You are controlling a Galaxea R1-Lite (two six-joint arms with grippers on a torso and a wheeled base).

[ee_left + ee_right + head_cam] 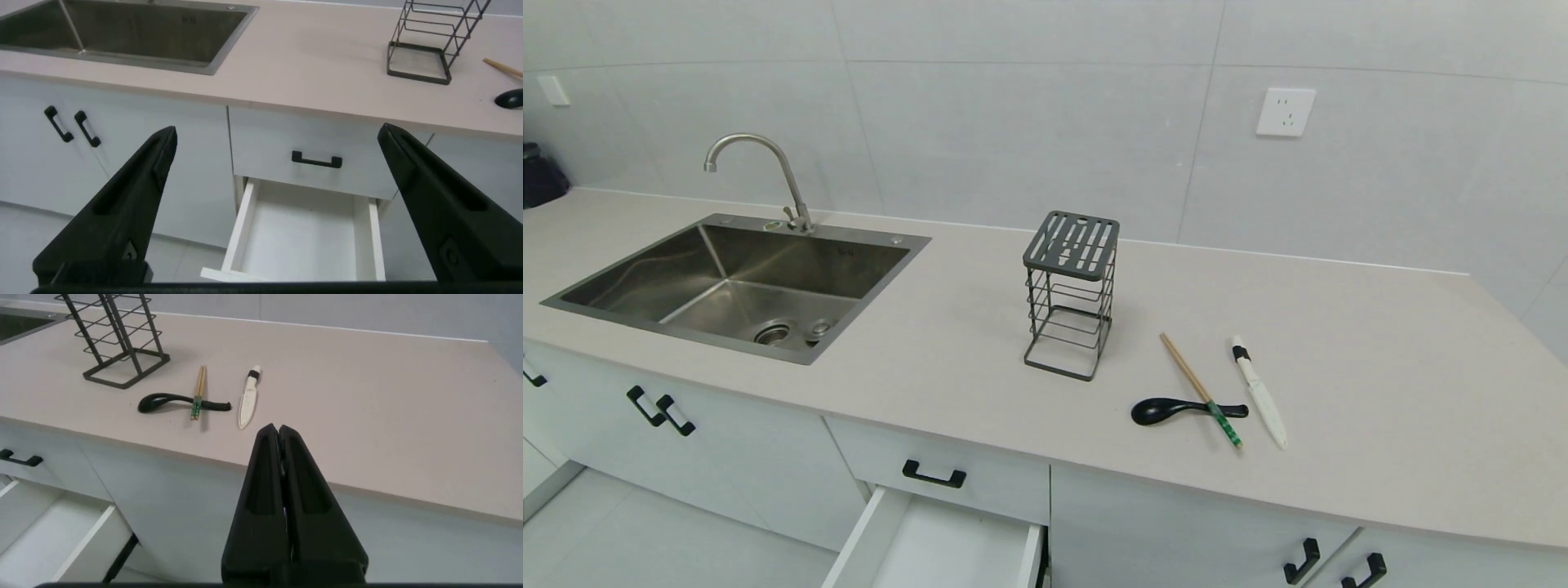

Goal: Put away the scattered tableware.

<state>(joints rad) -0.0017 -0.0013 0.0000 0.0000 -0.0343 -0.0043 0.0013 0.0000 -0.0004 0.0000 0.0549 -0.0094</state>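
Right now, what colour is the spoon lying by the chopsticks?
The spoon is plain black all over; the head view shows it best.

Head view: set high over the counter [980, 351], facing forward and down toward the wall [1029, 122]; sink [727, 278] at 10 o'clock, rack [1068, 294] at centre, spoon [1168, 410] at 4 o'clock.
Left wrist view: out in front of the cabinets [163, 155], looking past the left gripper [276, 131] at the open drawer [306, 237], fairly near.
Right wrist view: off the counter's front edge, looking past the right gripper [278, 434] across the top.
Shared: all three views take in the rack, spoon and drawer.
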